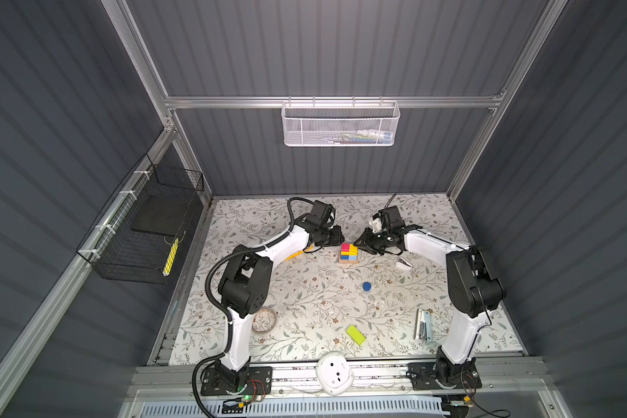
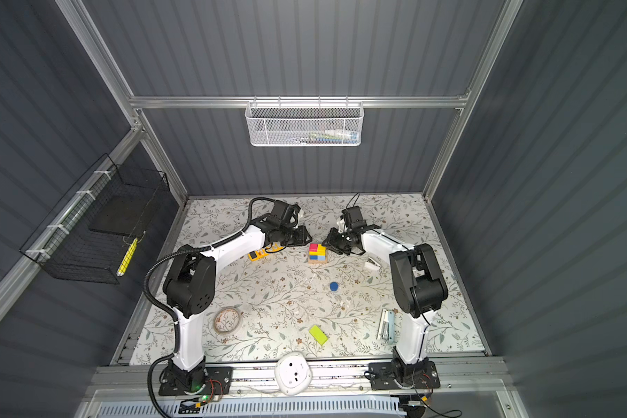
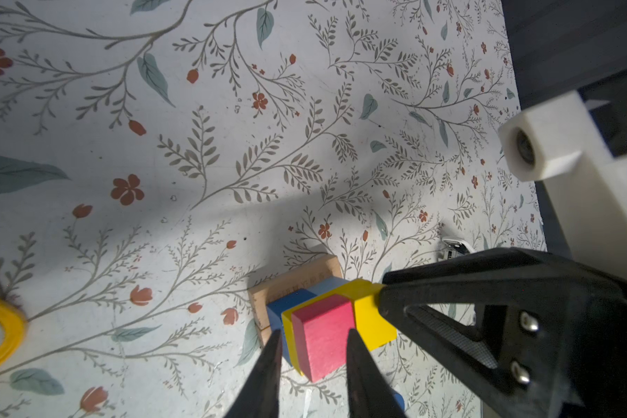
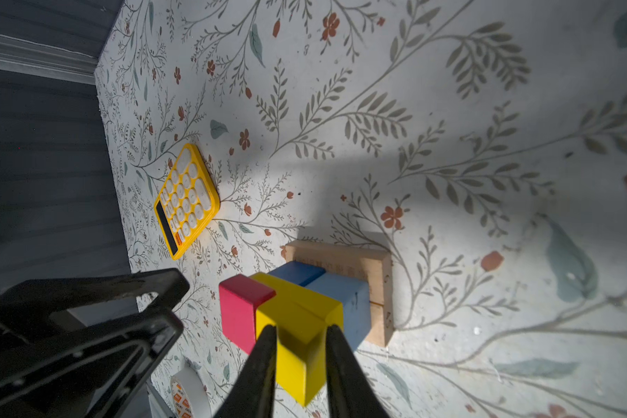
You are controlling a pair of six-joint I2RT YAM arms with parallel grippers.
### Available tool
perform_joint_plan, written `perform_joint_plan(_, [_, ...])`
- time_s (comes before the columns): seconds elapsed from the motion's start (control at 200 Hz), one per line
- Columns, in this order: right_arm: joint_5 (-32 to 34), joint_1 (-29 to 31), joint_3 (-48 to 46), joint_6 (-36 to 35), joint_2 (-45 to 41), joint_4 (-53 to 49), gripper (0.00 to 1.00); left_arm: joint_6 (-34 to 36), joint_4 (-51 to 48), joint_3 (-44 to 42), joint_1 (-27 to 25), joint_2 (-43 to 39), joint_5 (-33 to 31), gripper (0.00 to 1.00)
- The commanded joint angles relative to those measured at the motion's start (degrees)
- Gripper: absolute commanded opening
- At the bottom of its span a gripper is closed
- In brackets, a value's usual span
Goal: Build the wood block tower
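Tower point(image 1: 348, 253) clear of table point(image 1: 304, 289) edges — left gripper point(image 3: 314, 331) straddles pink cube point(image 3: 324, 347), right gripper point(image 4: 299, 327) yellow cube point(image 4: 297, 362); whether clenched, cannot tell.

Both arms reach inward with elbows raised. The left gripper point(image 3: 314, 336) and right gripper point(image 4: 301, 329) face each other closely, jaws narrowly parted.

the tan bars point(image 4: 341, 258) are bare, matt wood; the pink cube point(image 3: 323, 333) and yellow cube point(image 4: 294, 362) wear smooth paint. the tabletop point(image 3: 196, 144) looks matt, printed; the calculator point(image 4: 185, 199) glossy plastic.
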Motion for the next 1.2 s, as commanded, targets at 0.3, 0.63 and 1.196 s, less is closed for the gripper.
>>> perform_joint_plan(0.3, [-0.61,-0.07,1.37,0.55,0.4,1.1,0.25,-0.58,-0.22,1.46,0.31,1.67,1.24,0.31])
perform_joint_plan(0.63, [-0.61,-0.07,1.24,0.57,0.23,1.15,0.23,-0.58,-0.31,1.52,0.32,1.64,1.25,0.31])
perform_joint_plan(1.196, [0.87,-0.08,-1.07,1.14,-4.68,0.41,0.43,-0.11,-1.19,1.55,0.31,0.43,0.83,0.32])
